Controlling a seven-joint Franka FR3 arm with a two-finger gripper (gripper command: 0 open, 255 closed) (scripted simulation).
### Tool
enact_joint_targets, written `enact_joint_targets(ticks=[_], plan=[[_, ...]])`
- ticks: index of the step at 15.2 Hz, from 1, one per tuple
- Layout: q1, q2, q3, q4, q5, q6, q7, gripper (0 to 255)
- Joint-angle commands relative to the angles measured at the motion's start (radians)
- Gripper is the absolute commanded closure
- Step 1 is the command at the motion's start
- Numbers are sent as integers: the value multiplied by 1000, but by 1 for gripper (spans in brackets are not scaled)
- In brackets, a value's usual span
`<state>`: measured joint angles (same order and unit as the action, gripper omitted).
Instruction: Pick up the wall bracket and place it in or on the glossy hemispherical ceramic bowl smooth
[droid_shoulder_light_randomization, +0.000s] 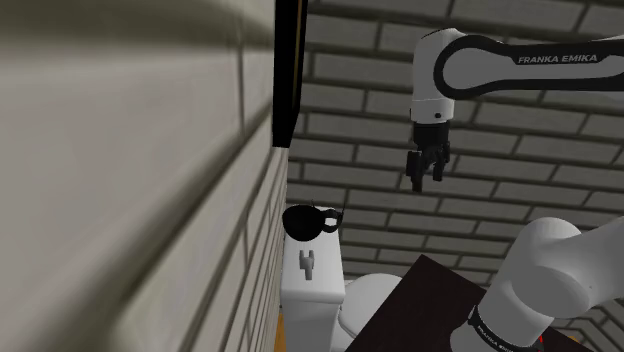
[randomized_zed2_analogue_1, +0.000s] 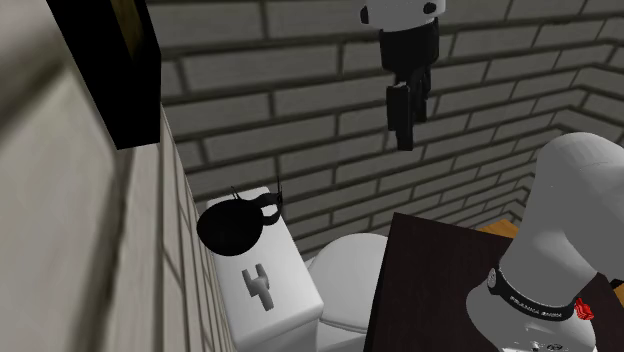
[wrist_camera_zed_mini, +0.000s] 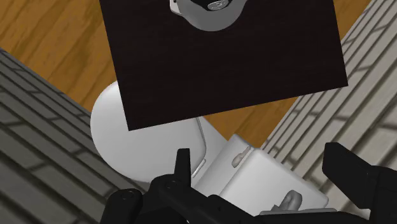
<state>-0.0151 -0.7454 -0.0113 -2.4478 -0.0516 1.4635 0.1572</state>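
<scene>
nearest in the shoulder view, the dark-topped stand (droid_shoulder_light_randomization: 432, 292) carries the white arm (droid_shoulder_light_randomization: 545, 270). the arm climbs and bends over so that the black gripper (droid_shoulder_light_randomization: 427, 180) hangs high in open air, pointing down. its two fingers stand apart with nothing between them. this is plainest in the wrist view, where the gripper (wrist_camera_zed_mini: 257, 153) looks down past the stand's top at a wood floor (wrist_camera_zed_mini: 57, 44) and a white toilet (wrist_camera_zed_mini: 137, 143).

just beyond the stand, at its 9 o'clock in the shoulder view, sits the toilet (droid_shoulder_light_randomization: 368, 298), with the tank (droid_shoulder_light_randomization: 312, 290) behind it against the pale wall (droid_shoulder_light_randomization: 130, 200). the wall bracket (droid_shoulder_light_randomization: 308, 262), a small grey forked piece, lies flat on the tank lid. from the bracket, the gripper is up at about 2 o'clock and well apart from it.

farther along the lid, at the bracket's 12 o'clock, the black bowl (droid_shoulder_light_randomization: 305, 222) stands upright near it, with a thin loop at its side. the second exterior view shows the same order, the bracket (randomized_zed2_analogue_1: 258, 281) lying short of the bowl (randomized_zed2_analogue_1: 230, 228). behind everything runs the grey brick wall (droid_shoulder_light_randomization: 480, 215).

judged from this, nothing of the task is done. the bracket is untouched and the bowl holds nothing visible. the descent, the grasp, the lift and the short carry to the bowl all remain.
</scene>
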Motion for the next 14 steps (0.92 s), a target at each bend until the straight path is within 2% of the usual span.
enact_joint_targets(ticks=[1, 8, 14], plan=[[0, 0, 0, 0, 0, 0, 0, 0], [13, 160, 15, -88, 33, 271, 38, 0], [24, 353, 28, -105, 57, 501, 63, 0]])
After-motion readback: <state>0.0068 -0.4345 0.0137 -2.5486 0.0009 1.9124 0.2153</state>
